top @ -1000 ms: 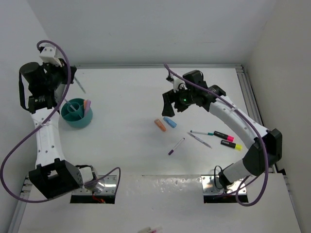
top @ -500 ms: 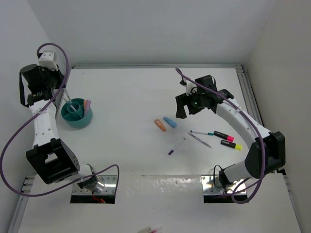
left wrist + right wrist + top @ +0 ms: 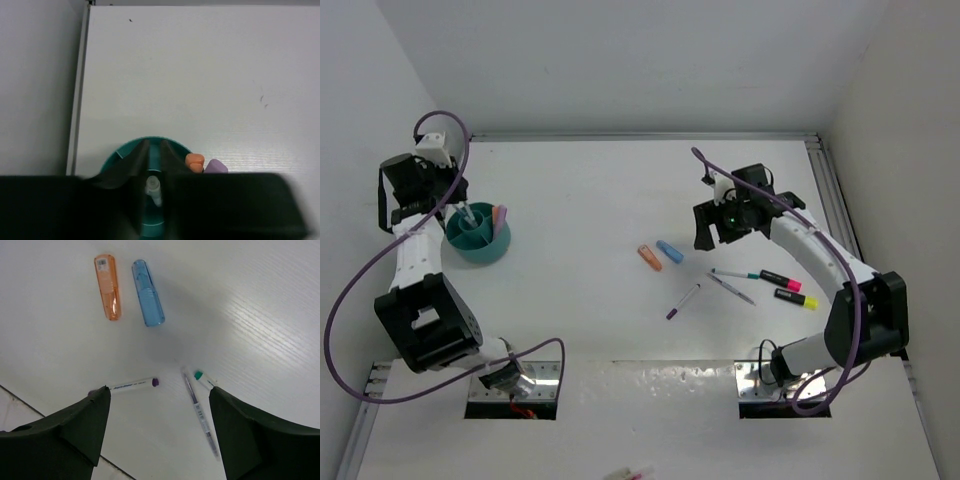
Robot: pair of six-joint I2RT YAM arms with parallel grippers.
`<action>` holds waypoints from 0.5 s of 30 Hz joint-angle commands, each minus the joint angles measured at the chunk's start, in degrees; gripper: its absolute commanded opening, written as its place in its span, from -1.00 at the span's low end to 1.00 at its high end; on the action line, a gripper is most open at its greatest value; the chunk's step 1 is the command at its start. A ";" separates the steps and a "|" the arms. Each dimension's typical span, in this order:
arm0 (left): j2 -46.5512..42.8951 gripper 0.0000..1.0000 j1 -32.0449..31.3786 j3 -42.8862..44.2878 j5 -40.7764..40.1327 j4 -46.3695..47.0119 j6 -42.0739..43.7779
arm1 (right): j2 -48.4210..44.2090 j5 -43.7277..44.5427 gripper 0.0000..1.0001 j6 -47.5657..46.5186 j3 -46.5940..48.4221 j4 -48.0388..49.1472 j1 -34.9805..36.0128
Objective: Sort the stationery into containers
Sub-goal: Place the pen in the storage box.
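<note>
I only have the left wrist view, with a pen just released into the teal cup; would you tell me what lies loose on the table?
Observer: An orange highlighter and a blue highlighter lie side by side, not touching.
Operator: Anything thinner?
Observer: A purple-tipped pen, a grey pen, a teal-tipped pen, a pink-ended black marker and a yellow-ended black marker lie nearer the right arm.
Operator: And the right gripper?
Observer: It hangs open, holding nothing.

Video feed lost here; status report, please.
Left gripper has just released thin pen into teal cup. Right gripper open above purple-tipped pen. Nothing in the way.
</note>
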 commanded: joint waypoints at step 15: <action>-8.54 0.26 -1.22 3.03 12.35 -0.29 -1.78 | 10.92 10.92 -0.49 -16.94 3.05 -6.17 -1.26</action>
